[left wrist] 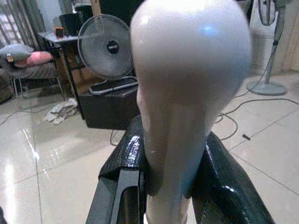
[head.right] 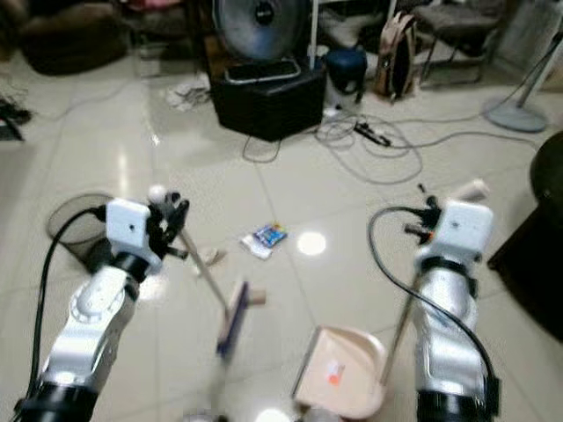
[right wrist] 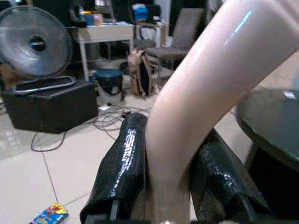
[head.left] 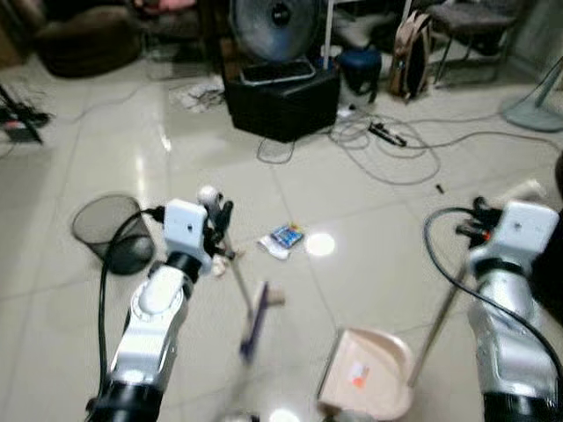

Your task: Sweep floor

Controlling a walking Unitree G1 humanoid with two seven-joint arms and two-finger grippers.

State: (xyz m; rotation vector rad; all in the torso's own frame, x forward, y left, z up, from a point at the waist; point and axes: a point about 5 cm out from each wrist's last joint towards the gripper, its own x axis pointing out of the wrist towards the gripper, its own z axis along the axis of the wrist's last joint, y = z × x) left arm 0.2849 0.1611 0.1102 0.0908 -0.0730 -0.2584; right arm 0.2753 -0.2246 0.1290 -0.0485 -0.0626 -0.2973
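The left gripper (head.left: 222,214) pinches the pale-handled, purple-headed broom (head.left: 251,330); the right gripper (head.left: 479,220) clamps the beige plastic dustpan's (head.left: 369,374) handle. The blue-and-white wrapper (head.left: 281,239) lies at the broom's twelve o'clock; better to draw it toward the dustpan at four o'clock with low, short strokes.

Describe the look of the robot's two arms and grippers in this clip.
Both arms are rounded silver metal with black elbow joints. Each wrist carries a white boxy camera housing with a looping black cable. The left gripper and right gripper have glossy black fingers.

arms (head.left: 149,321): silver | wrist blocks: white | cables: black | fingers (left wrist: 121,172): glossy black
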